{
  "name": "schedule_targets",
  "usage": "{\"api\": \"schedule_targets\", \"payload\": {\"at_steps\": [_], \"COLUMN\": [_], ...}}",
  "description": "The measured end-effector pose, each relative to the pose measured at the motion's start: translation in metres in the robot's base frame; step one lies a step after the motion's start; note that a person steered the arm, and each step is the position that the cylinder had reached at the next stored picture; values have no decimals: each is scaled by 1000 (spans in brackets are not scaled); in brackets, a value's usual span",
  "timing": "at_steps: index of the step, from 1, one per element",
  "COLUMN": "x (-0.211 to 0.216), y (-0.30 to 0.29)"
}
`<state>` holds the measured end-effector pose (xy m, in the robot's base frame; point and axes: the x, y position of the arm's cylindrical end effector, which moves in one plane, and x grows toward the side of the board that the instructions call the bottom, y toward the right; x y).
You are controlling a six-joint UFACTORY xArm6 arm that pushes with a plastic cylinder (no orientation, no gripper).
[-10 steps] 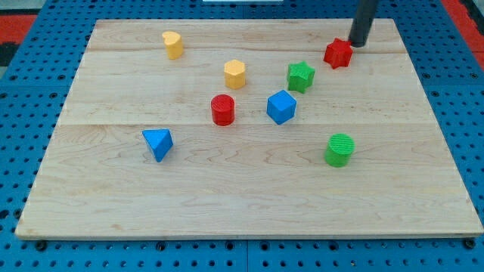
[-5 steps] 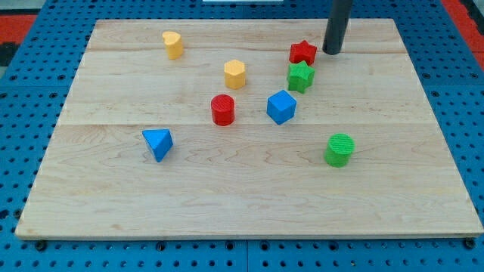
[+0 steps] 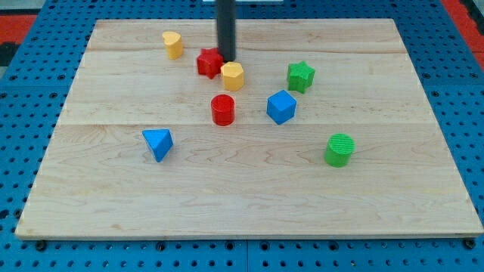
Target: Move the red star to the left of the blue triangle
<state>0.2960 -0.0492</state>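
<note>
Dark and straight, the rod comes down from the view's top edge, and my tip [image 3: 227, 59] rests on the board right at the red star's [image 3: 209, 62] right side, seemingly touching it. It has nothing to open or close; it is a bare end pressed beside the star. A yellow block [image 3: 233, 75], roughly hexagonal, sits just below and right of my tip, touching or nearly touching the star's lower right point; I cannot tell which.

Further toward the view's upper left stands a second yellow block [image 3: 173, 44], rounded on one side. Below the star and the near yellow block is a red cylinder [image 3: 223, 109]. To its right lies a blue block [image 3: 281, 106] with faceted sides, and above that a green star [image 3: 300, 76]. A green cylinder [image 3: 339, 149] stands well apart toward the view's lower right. The blue triangle [image 3: 158, 143] lies at lower left, well apart from the red star, which is above it and to its right.

All of this sits on a pale wooden board [image 3: 249, 204] made of joined planks with visible grain. Around the board is a blue perforated surface [image 3: 15, 143] with regular rows of holes, and red patches [image 3: 15, 23] show at both upper corners.
</note>
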Motion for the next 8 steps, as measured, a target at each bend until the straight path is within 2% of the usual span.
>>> {"api": "schedule_targets", "payload": {"at_steps": [1, 2, 3, 5, 6, 8], "x": [8, 30, 58, 70, 98, 159], "y": [-37, -48, -87, -137, -157, -156]}}
